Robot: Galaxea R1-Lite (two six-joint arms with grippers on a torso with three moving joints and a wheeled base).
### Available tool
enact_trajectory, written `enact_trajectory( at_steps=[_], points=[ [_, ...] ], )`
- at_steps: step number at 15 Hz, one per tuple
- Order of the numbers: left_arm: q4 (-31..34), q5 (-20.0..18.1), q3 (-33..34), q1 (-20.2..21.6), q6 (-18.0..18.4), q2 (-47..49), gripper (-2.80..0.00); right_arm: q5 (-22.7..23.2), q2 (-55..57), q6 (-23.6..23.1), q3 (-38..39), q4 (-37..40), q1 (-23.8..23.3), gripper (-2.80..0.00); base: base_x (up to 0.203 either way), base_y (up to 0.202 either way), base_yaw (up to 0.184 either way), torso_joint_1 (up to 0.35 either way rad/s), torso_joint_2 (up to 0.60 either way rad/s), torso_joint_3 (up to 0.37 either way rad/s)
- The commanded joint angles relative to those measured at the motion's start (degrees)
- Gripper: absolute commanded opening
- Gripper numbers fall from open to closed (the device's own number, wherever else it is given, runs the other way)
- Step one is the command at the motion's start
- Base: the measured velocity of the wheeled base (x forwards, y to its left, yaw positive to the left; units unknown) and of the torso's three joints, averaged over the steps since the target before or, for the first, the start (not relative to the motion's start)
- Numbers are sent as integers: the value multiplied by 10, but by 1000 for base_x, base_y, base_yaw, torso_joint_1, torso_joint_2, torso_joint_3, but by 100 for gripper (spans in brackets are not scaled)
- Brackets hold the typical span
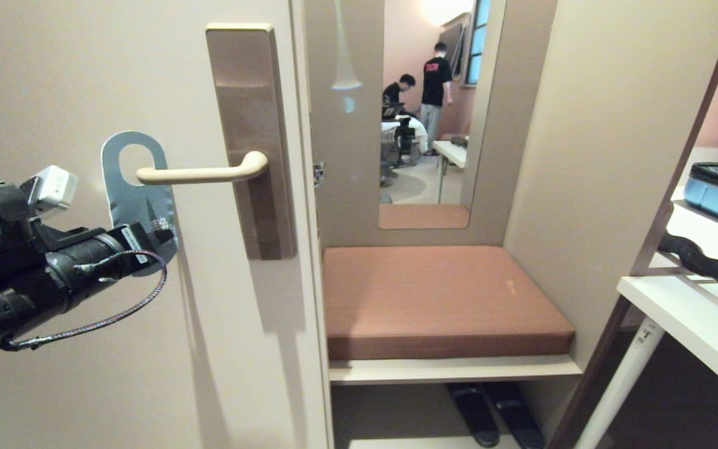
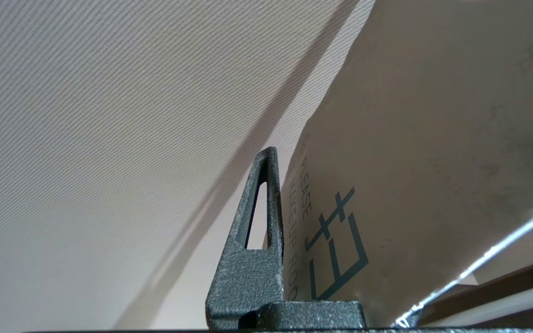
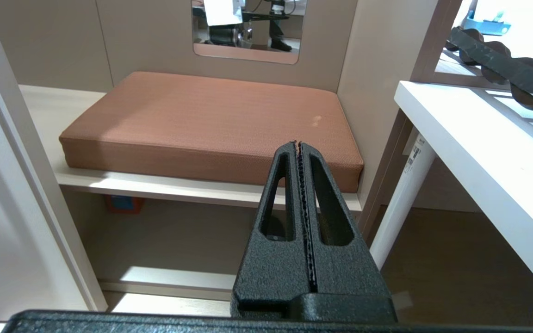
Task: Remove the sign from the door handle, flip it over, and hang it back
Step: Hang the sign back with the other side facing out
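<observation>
Left gripper (image 1: 158, 240) jaws clamped on flat blue sign (image 1: 123, 193), hole at free end of slim cream door handle (image 1: 203, 173); right gripper (image 3: 300, 144) jaws clenched empty.

The sign (image 1: 136, 206) is held with its hole at the door handle (image 1: 203, 173), near the lever's free left end, left of the plate (image 1: 253, 143). The left gripper (image 1: 158, 240) is gripping the sign's lower part. Right of the door (image 1: 85, 75), a cushion (image 1: 440, 299) is lying on a shelf (image 1: 452, 369), below a mirror (image 1: 430, 112).
</observation>
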Motion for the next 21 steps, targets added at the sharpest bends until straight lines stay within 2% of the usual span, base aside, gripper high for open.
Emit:
enact_trajectory(
  at_steps=[1,7,17,21],
  points=[
    [-2,1,-2,-13,1,-5,-280,0,0,0,0,0,0,-280,0,0,0,0,0,0],
    [-2,45,3,-57,1,-11,-280,0,0,-1,0,0,1,-280,0,0,0,0,0,0],
    [-2,60,26,-72,1,-20,-280,0,0,0,0,0,0,-280,0,0,0,0,0,0],
    [-2,69,26,-93,1,-19,-280,0,0,0,0,0,1,-280,0,0,0,0,0,0]
  ],
)
